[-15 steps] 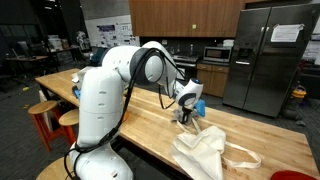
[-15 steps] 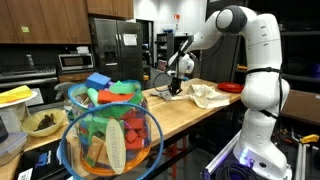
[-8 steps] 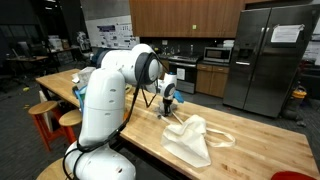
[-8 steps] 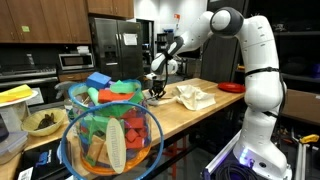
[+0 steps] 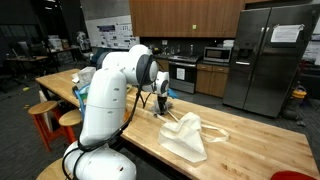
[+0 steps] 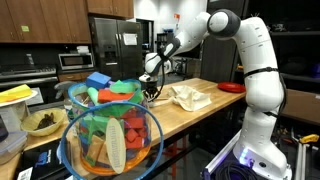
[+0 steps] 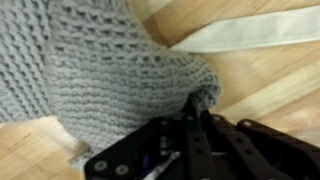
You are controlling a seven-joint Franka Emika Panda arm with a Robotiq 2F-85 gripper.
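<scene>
In the wrist view the tool [image 7: 197, 105] is closed, its tips pinching the edge of a grey knitted cloth [image 7: 100, 70] – a pale strap [image 7: 250, 30] runs across the wooden table [image 7: 275, 95] just beside it. In both exterior views a cream bag [image 5: 187, 138] lies crumpled on the table [image 5: 255, 150], its straps trailing toward the tool [image 5: 163, 103], which is low over the boards with the grey cloth under it. In an exterior view a blue-rimmed container [image 6: 110, 125] of coloured pieces stands in the foreground – right beside the grey cloth in that view.
</scene>
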